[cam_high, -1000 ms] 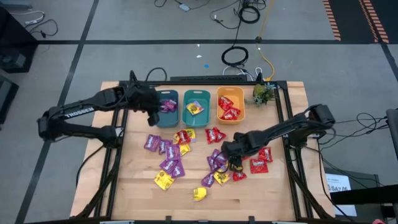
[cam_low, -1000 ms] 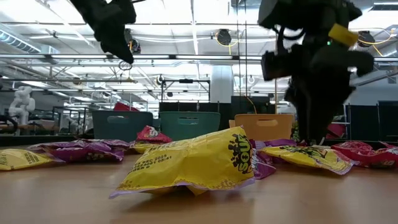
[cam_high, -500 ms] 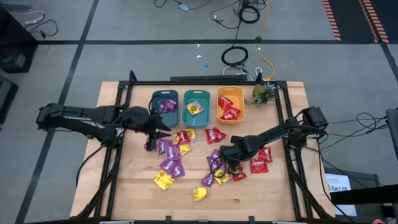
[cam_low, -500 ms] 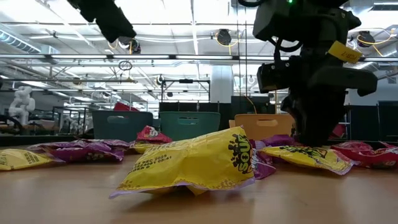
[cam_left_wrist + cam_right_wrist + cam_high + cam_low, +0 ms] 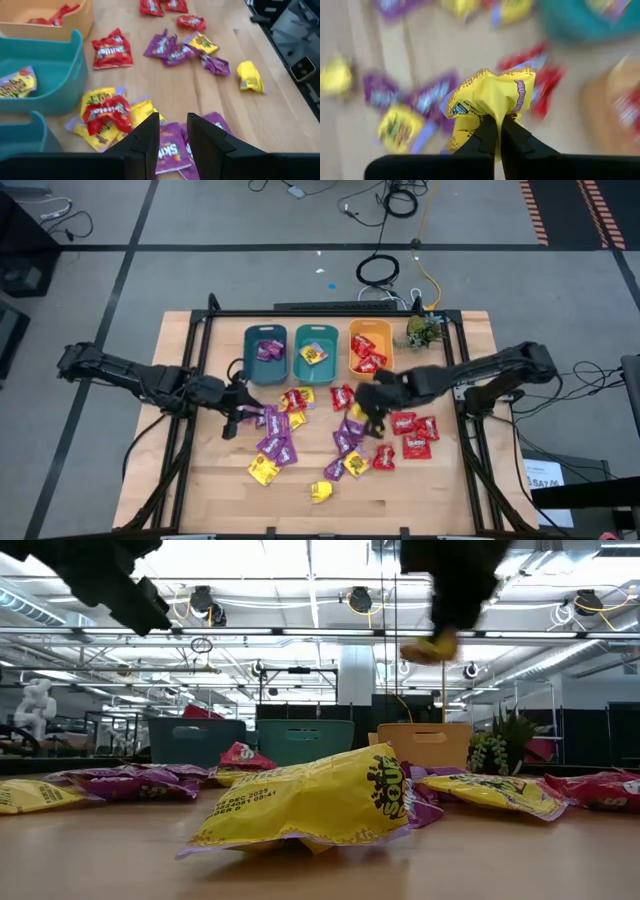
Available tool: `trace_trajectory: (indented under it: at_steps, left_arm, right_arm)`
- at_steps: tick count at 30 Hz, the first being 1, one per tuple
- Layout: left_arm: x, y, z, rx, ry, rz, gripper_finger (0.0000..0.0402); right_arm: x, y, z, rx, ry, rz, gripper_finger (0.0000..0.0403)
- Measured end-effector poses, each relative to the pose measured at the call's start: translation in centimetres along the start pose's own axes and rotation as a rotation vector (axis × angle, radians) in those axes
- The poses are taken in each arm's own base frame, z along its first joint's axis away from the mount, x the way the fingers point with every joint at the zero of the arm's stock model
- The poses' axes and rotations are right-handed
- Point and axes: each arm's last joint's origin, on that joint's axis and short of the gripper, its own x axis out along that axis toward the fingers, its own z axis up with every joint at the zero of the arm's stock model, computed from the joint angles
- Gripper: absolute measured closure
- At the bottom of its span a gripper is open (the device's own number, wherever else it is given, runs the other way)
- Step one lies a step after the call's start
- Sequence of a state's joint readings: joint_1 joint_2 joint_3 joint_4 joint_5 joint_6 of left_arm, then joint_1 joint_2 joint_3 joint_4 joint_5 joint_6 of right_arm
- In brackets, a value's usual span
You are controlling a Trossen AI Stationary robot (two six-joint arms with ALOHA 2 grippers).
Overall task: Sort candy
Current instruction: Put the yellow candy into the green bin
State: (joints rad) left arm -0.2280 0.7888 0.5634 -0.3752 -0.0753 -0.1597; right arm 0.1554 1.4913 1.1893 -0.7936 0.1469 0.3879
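Now we find the right gripper clenched on a yellow packet, lifted clear of the pile it was pressed into half a second ago and carried toward the bins, so one yellow piece is in transit and we judge the middle teal bin, which already has a yellow packet, its likely destination. Farther off, the left gripper, fingers parted and empty, has dropped from beside the blue bin to hover over the purple candy, which suggests a purple pick is next.

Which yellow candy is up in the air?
The crinkly yellow candy packet pinched in the right gripper. It is lifted off the table; the other yellow packets lie on the wood, except one in the middle teal bin.
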Motion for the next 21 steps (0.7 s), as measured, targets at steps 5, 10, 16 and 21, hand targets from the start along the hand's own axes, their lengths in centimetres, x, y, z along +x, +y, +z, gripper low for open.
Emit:
trace_trajectory:
  at_steps: [5,10,16,21]
  left_arm:
    - [0.1,0.0,-0.3,0.026,0.022,0.005,0.0292]
    - [0.0,0.1,-0.1,0.013,0.001,0.028,0.0292]
    - [-0.1,1.0,0.5,0.108,-0.068,0.1,0.0292]
    - [0.5,2.4,-1.1,0.099,-0.182,-0.026,0.0292]
  right_arm:
    - [-0.9,-3.1,5.1,0.06,-0.12,-0.092,0.0402]
    - [0.7,-7.9,9.2,0.192,-0.158,-0.127,0.0403]
    - [4.5,-11.8,12.8,0.256,-0.18,-0.099,0.0398]
    - [7.0,-14.1,14.3,0.31,-0.154,-0.125,0.0361]
